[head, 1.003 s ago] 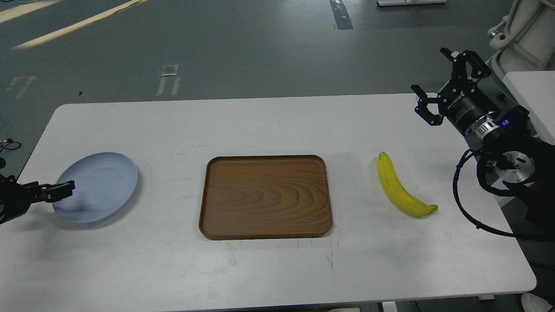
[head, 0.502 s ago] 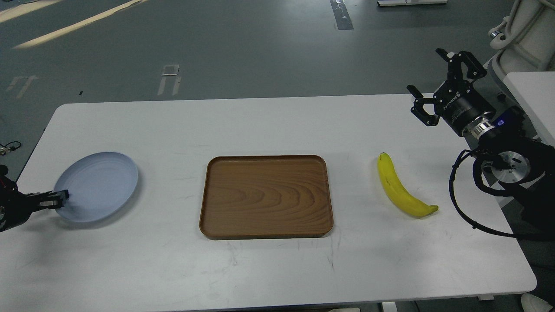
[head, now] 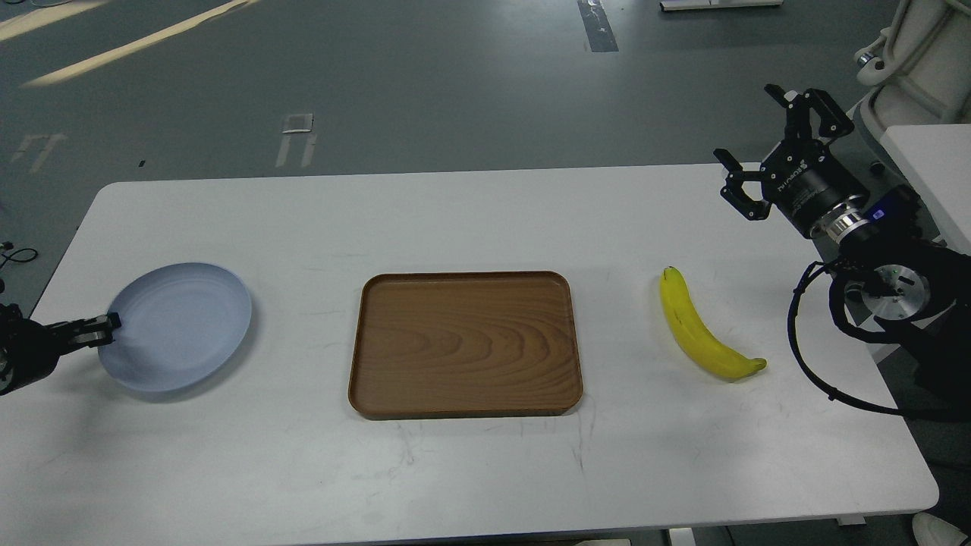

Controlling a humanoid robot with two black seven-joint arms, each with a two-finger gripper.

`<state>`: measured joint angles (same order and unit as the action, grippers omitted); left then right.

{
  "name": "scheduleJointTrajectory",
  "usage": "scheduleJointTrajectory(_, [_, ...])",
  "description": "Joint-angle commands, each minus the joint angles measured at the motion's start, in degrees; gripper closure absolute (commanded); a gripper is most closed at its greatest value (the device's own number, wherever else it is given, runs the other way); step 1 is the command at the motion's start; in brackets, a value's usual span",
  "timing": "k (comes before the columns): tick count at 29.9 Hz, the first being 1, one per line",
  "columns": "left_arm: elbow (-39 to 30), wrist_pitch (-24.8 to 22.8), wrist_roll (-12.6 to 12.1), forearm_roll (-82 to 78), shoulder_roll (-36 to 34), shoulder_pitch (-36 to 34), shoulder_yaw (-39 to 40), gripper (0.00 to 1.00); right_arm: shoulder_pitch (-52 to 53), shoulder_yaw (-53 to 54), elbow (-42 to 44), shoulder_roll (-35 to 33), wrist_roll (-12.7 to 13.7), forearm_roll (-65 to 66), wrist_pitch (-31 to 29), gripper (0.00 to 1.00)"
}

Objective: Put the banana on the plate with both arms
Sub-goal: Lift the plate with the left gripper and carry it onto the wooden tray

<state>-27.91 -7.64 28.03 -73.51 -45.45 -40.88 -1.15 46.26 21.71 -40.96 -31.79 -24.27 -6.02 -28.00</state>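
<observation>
The yellow banana (head: 702,327) lies on the white table (head: 485,470), right of the wooden tray. The pale blue-grey plate (head: 182,326) is at the table's left. My left gripper (head: 106,329) comes in from the left edge, and its fingers are closed together on the plate's left rim. My right gripper (head: 746,123) is open and empty, held above the table's far right corner, well behind and to the right of the banana.
A rectangular brown wooden tray (head: 466,345) sits mid-table between plate and banana. A white chair base (head: 910,68) and another white tabletop (head: 937,171) stand beyond the right edge. Black cable (head: 815,379) loops off my right arm.
The left gripper closed on the plate's left rim, and the plate has shifted slightly to the right. The right gripper barely moved and stays open.
</observation>
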Motion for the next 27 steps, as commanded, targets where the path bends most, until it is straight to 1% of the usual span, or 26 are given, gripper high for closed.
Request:
scheduleJointTrajectory(1, [0.0,-5.4,0.0,0.9,-0.9,-3.1,0.2,1.00,0.1,0.0,0.0,0.0,0.0,0.0,0.0,0.00])
scheduleJointTrajectory(2, [0.0,-7.0,0.0,1.1,-1.0,-4.1,0.2,1.00,0.1,0.0,0.0,0.0,0.0,0.0,0.0,0.00])
scheduleJointTrajectory(3, [0.0,-10.7,0.0,2.0,-1.5,-6.2,0.0,1.00,0.1,0.0,0.0,-0.1,0.0,0.0,0.0,0.00])
scheduleJointTrajectory(4, [0.0,-12.6,0.0,2.7,-1.7,-7.1,0.0,1.00,0.1,0.0,0.0,-0.2,0.0,0.0,0.0,0.00])
scheduleJointTrajectory(6, [-0.1,-18.5,0.0,4.8,-2.7,-10.8,0.1,1.00,0.1,0.0,0.0,-0.3,0.0,0.0,0.0,0.00])
scheduleJointTrajectory(8, [-0.8,-20.4,0.0,4.8,-3.0,-13.9,0.1,1.00,0.1,0.0,0.0,-0.4,0.0,0.0,0.0,0.00])
scheduleJointTrajectory(10, [-2.4,-20.4,0.0,4.6,-3.0,-16.3,0.1,1.00,0.1,0.0,0.0,-0.4,0.0,0.0,0.0,0.00])
scheduleJointTrajectory(12, [-6.0,-20.4,0.0,4.1,-3.1,-19.2,0.0,1.00,0.1,0.0,0.0,-0.4,0.0,0.0,0.0,0.00])
scheduleJointTrajectory(14, [-11.4,-20.4,0.0,3.6,-2.8,-21.3,0.0,1.00,0.4,-0.1,0.0,-0.5,0.0,0.0,0.0,0.00])
scheduleJointTrajectory(15, [-11.4,-20.4,0.0,3.6,-2.8,-21.3,0.0,1.00,0.4,-0.1,0.0,-0.5,0.0,0.0,0.0,0.00])
scheduleJointTrajectory(17, [-17.7,-20.4,0.0,1.0,-2.3,-23.7,0.1,1.00,1.8,-0.1,0.3,-0.6,0.1,0.0,0.0,0.00])
scheduleJointTrajectory(18, [-19.1,-20.4,0.0,0.0,-1.8,-24.4,0.1,1.00,2.3,-0.1,0.4,-0.6,0.2,0.0,0.0,0.00])
scheduleJointTrajectory(20, [-22.5,-20.4,0.0,-3.7,2.3,-27.0,0.1,1.00,5.3,-0.2,1.2,-0.6,0.4,0.0,0.0,0.00])
scheduleJointTrajectory(22, [-23.0,-20.4,0.0,-4.8,5.1,-28.0,0.1,1.00,7.0,-0.2,2.2,-0.6,0.4,0.1,0.0,0.00])
scheduleJointTrajectory(23, [-23.0,-20.4,0.0,-5.6,7.6,-28.9,0.1,1.00,8.9,-0.2,3.2,-0.4,0.5,0.1,0.0,0.00])
scheduleJointTrajectory(27, [-22.6,-20.4,0.0,-6.2,13.9,-29.8,0.0,1.00,14.2,-1.1,5.5,0.5,0.7,0.2,0.0,0.00])
